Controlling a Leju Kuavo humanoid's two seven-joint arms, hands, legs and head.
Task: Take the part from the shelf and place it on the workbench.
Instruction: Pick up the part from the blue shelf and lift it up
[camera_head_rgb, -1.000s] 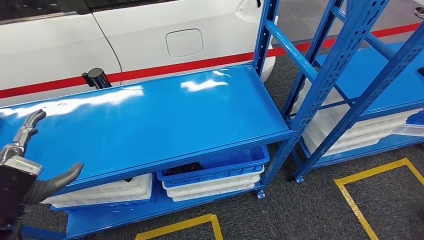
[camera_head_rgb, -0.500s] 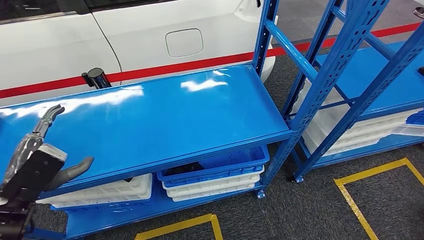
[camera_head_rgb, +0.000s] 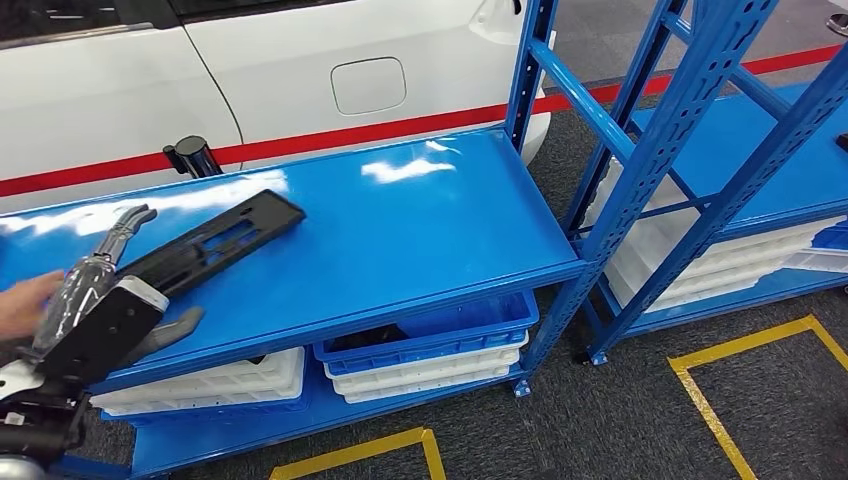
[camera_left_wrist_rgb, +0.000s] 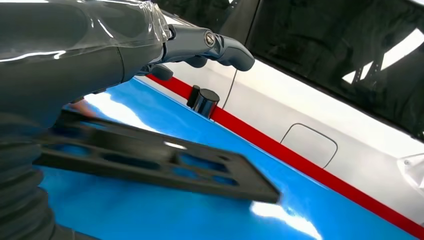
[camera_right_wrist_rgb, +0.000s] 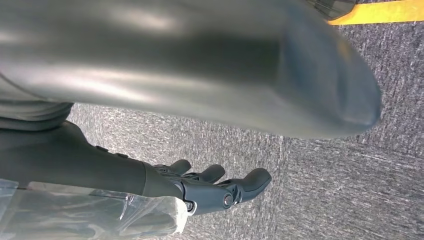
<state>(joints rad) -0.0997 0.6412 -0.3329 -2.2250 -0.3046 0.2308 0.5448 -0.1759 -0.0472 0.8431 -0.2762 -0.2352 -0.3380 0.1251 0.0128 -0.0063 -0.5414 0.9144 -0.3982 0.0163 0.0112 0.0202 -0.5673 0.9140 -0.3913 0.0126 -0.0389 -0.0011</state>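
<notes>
- Across the blue shelf top (camera_head_rgb: 400, 230), at about 10 o'clock of the head view, a long flat black part (camera_head_rgb: 215, 240) is lying or hovering just over the surface; whether it is resting on the shelf or being carried by the person's hand (camera_head_rgb: 25, 303) at the left edge cannot be told.
- The part's long axis is running from 8 o'clock to 2 o'clock, its broad slotted end pointing toward the shelf's middle and its near end passing beside the left hand (camera_head_rgb: 100, 290).
- The left hand is reaching in from 7 o'clock with fingers extended and spread apart; in the left wrist view the part (camera_left_wrist_rgb: 150, 162) is lying below the outstretched fingers (camera_left_wrist_rgb: 220, 47), with a gap showing between them, so the hand is judged to be released and grasping nothing.
- The right hand (camera_right_wrist_rgb: 215, 187) is hanging over grey carpet, fingers loosely straight and holding nothing; it is standing well apart from the part.
- Deciding relation: the part is lying just beside the left hand, toward 1 o'clock from it, so the left hand is much the nearer; a grasp across the part's narrow width, near its close end, appears to be what the coming move requires.
- Behind the shelf, at 12 o'clock, a white car body (camera_head_rgb: 300, 70) with a red stripe is standing, and a black cylindrical post (camera_head_rgb: 195, 155) is rising at the shelf's far edge.
- Under the shelf top, stacked white and blue trays (camera_head_rgb: 425, 355) are sitting on the lower level.
</notes>
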